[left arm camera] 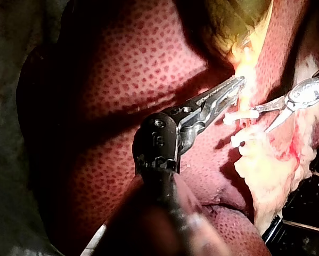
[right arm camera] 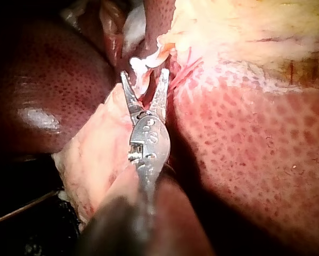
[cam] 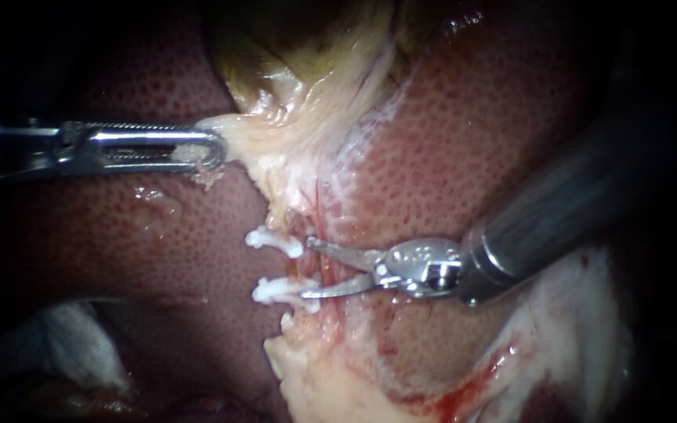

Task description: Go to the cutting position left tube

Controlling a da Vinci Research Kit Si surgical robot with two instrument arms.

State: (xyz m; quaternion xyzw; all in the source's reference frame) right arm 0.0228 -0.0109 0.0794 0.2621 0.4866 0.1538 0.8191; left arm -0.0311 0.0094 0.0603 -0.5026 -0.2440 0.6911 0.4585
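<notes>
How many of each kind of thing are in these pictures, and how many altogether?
Metal instruments: 2 (left instrument, right instrument)
White clips: 2 (upper clip, lower clip)
Liver: 1
Gallbladder: 1
Total: 6

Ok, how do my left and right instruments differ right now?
The left instrument has its jaws shut on pale tissue; the right instrument has them open just beside the tube between two white clips. The left's are long and toothed, the right's short smooth blades. Both are shiny metal.
</notes>
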